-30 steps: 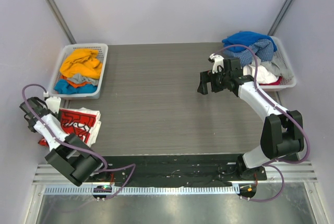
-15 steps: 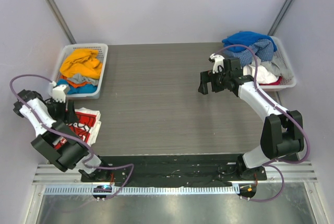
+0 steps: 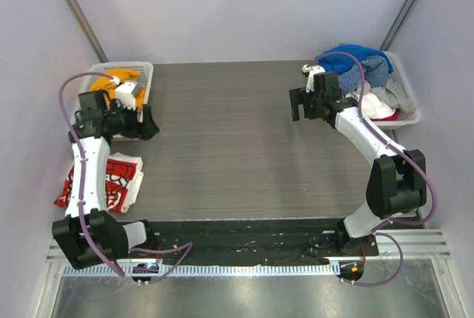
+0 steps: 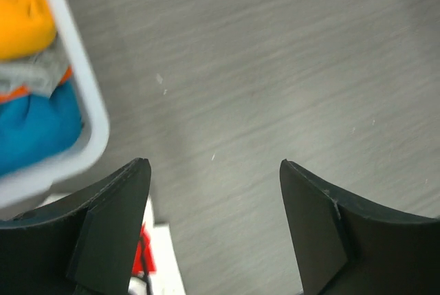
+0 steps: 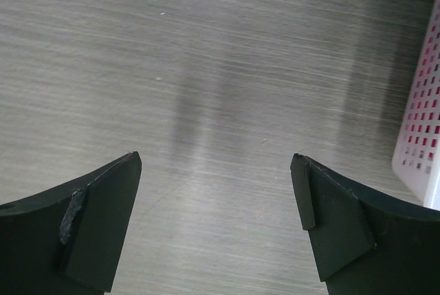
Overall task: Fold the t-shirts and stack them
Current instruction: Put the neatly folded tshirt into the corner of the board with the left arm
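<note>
A folded white t-shirt with a red logo lies at the table's left edge, and its corner shows in the left wrist view. Orange, grey and blue t-shirts fill the left basket. Blue and blue-checked t-shirts are heaped over a white one in the right basket. My left gripper hovers open and empty just right of the left basket, above bare table. My right gripper hangs open and empty over the table, left of the right basket.
The left basket's white rim runs close to my left fingers. The slatted wall of the right basket stands at the right of the right wrist view. Grey wood-grain table lies between the arms.
My left arm has swung from the folded white t-shirt up to the left basket's right side, its jaws widening. My right gripper has shifted slightly back toward the right basket.
</note>
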`<state>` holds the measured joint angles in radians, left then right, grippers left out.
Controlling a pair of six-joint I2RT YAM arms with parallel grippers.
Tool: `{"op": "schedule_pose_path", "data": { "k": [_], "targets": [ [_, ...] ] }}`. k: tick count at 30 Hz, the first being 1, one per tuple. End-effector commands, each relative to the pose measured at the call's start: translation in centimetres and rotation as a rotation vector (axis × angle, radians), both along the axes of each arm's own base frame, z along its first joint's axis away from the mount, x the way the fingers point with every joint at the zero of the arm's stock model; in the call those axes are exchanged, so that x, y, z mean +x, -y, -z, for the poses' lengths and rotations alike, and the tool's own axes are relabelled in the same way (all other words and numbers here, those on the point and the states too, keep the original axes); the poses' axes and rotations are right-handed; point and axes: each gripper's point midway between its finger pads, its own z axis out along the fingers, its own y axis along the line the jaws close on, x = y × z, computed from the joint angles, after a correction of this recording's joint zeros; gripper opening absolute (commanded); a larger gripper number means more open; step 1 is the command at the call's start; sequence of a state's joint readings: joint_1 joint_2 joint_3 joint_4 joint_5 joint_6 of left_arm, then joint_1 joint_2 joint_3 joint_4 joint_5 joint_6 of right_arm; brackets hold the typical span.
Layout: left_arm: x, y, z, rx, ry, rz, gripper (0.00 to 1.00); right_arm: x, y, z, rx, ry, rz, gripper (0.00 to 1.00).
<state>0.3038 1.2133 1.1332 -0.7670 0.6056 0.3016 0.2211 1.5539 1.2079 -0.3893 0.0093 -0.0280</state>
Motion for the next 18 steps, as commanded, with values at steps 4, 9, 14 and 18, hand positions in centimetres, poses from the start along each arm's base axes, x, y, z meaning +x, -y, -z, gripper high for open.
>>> {"op": "schedule_pose_path", "data": {
  "k": [4,9,14,18],
  "targets": [
    [9.1,3.7,-3.5,-0.035,0.099,-0.167,0.80,4.0,2.1,-3.1,-0.093,0.135,0.127,1.00],
    [12.5,7.3,-4.4,0.041,0.174,-0.165,0.83,5.4,3.6,-5.9,-0.131,0.236,0.216,1.00],
    [14.1,10.2,-4.1,0.084,0.200,-0.155,0.87,4.6,4.5,-6.8,-0.141,0.316,0.250,1.00],
    [14.4,11.0,-3.0,0.146,0.213,-0.163,0.88,4.0,5.2,-8.0,-0.145,0.370,0.270,1.00]
  ]
}}
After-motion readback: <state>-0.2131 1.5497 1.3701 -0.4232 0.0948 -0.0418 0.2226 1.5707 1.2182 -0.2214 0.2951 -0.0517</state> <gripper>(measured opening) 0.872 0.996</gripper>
